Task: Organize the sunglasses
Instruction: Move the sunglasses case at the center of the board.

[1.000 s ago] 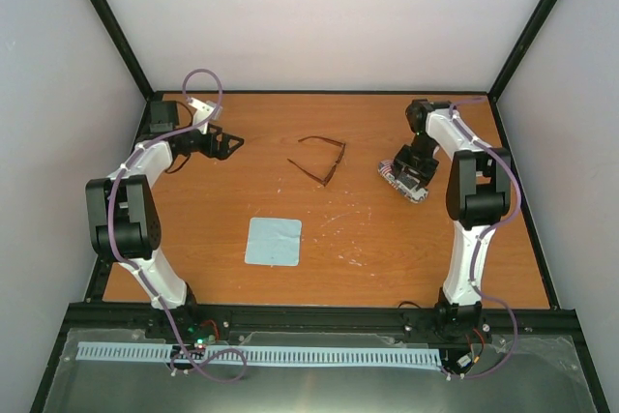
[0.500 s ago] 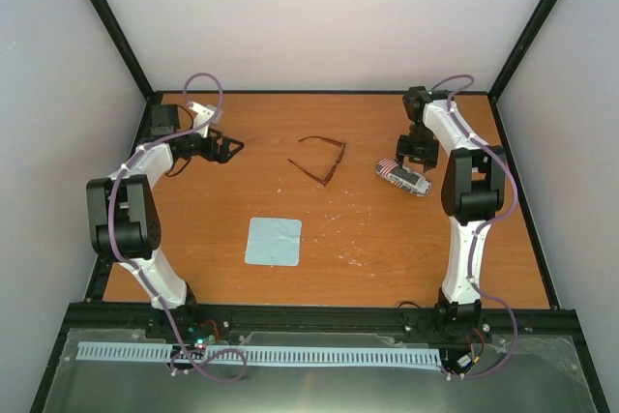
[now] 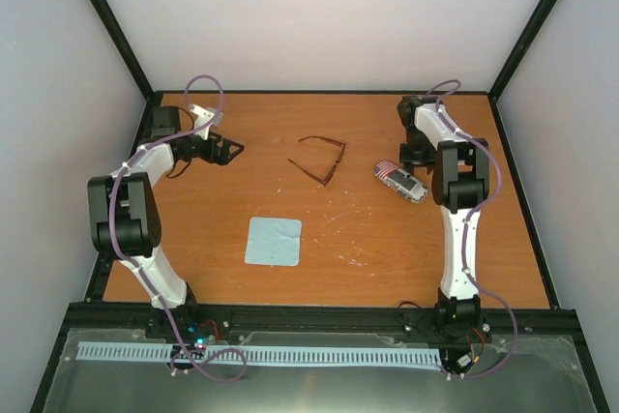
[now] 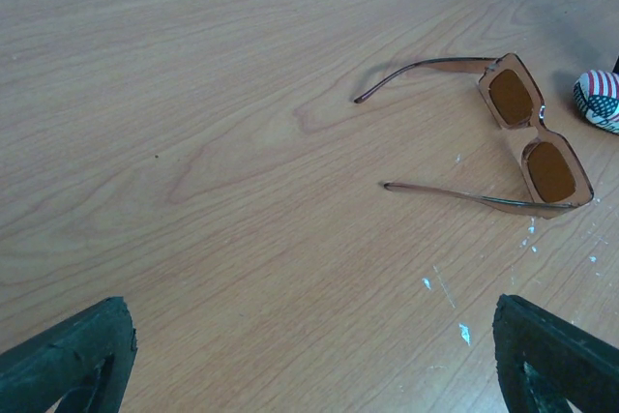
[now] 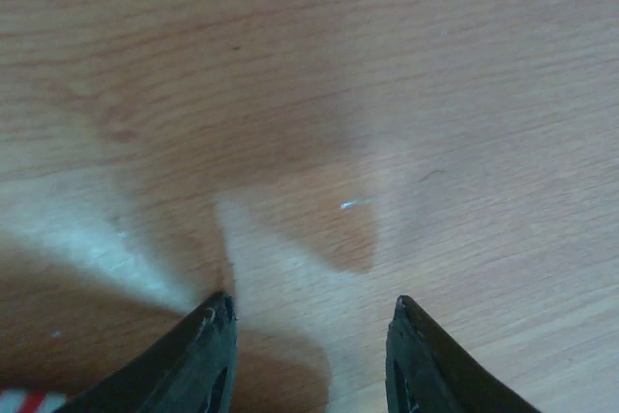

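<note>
The sunglasses (image 3: pixel 320 161) lie unfolded on the wooden table at the back centre, with a thin reddish-brown frame and brown lenses; they also show in the left wrist view (image 4: pixel 527 132), temples pointing left. The flag-patterned case (image 3: pixel 400 181) lies to their right, with its end showing in the left wrist view (image 4: pixel 599 99). My left gripper (image 3: pixel 235 147) is open and empty, well left of the sunglasses. My right gripper (image 3: pixel 413 154) is open and empty just behind the case, its fingertips (image 5: pixel 218 321) close above bare wood.
A light blue square cloth (image 3: pixel 273 241) lies flat in front of the sunglasses, near the table's middle. Black frame posts and white walls close in the table on three sides. Small white flecks mark the wood right of the cloth.
My right gripper has moved off the flag-patterned case, which lies on the table, and has drawn back toward the far edge. The left arm has not moved.
</note>
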